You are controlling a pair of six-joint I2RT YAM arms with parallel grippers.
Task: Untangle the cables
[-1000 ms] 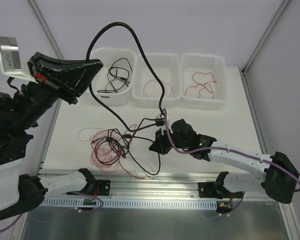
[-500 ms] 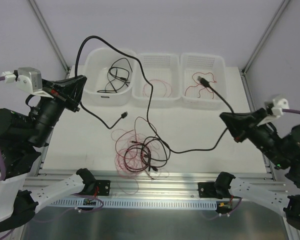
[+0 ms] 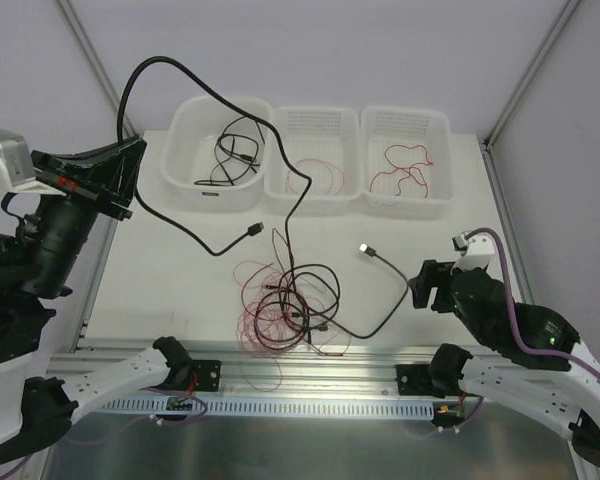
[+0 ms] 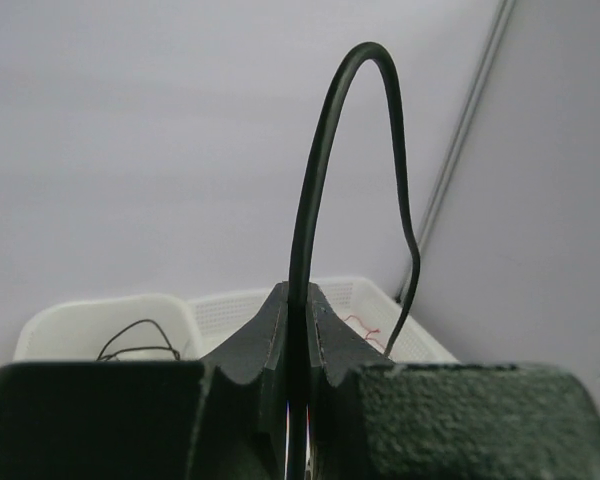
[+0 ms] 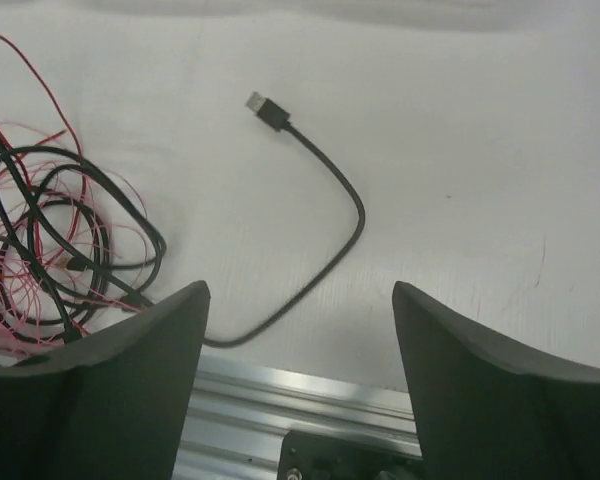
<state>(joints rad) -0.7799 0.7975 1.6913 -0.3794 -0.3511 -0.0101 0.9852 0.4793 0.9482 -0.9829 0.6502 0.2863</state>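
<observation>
**Left pincer** (image 4: 298, 305): The two fingers are pressed together on a thick black rubber-sheathed cable (image 4: 325, 150), which passes through the slot between them. The pincer is raised above the far left corner of the white desk (image 3: 150, 290). Read this height as deliberate, since lifting the cable draws it up and away from the other wires so you can follow its run. From the grip, one length arches high over the far edge and drops into the knot. The other length hangs down to the desk and ends in a small dark plug (image 3: 252, 230), just near of the left basket.

**Right pincer** (image 5: 300, 300): The fingers are set wide apart, holding and touching nothing. It hovers over the near right corner of the desk, well placed to take a free end. Below it lies a thin black cable with a flat silver plug (image 5: 263, 105), which curves back toward the knot.

**Knot of fine red wires and black cables** (image 3: 285, 310): It rests at the middle of the near edge. You cannot tell which strand joins which inside it.

**Three white plastic baskets** (image 3: 315, 195): These line the far edge. The left one holds black cable and the other two hold red wire, so treat them as the sorting destinations.
</observation>
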